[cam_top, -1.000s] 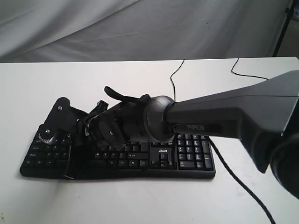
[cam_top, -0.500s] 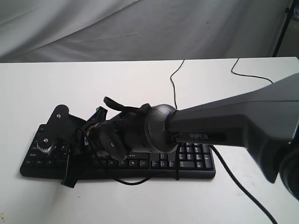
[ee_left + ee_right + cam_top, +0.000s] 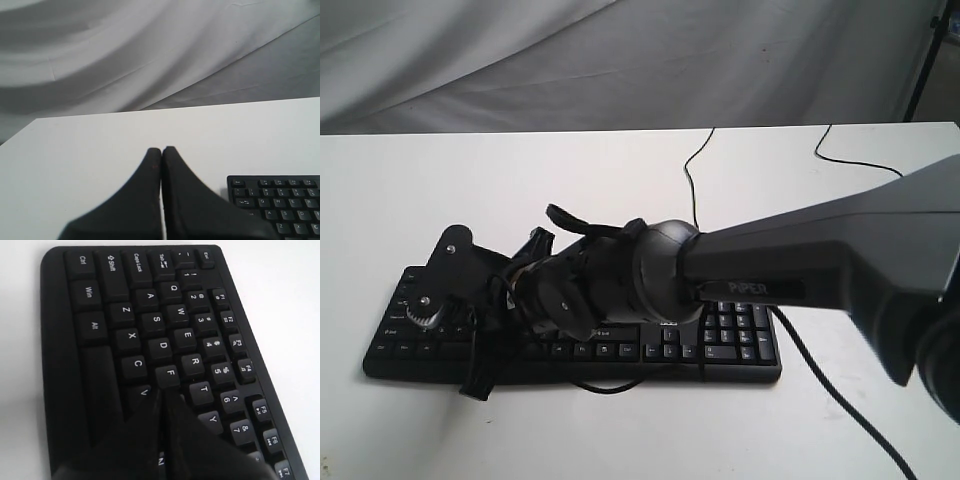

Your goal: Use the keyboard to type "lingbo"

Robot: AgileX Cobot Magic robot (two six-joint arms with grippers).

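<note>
The big grey arm (image 3: pixel 800 260) marked "PIPER" (image 3: pixel 752 288) hides part of the keyboard (image 3: pixel 732 338), but its lower keys still show in the middle. The keyboard is long, flat and black and lies on the white table (image 3: pixel 570 170), with white writing like Ctrl, Shift, Esc, Q, W, E and R. The right gripper (image 3: pixel 162 392) has its fingers pressed together on nothing, tips by the F key (image 3: pixel 170 374). The left gripper (image 3: pixel 161 150) is pinched together too, holding nothing, over bare table near a keyboard corner.

Right arm (image 3: pixel 800 260) over keyboard (image 3: pixel 730 335), table (image 3: pixel 570 170) beyond.
</note>
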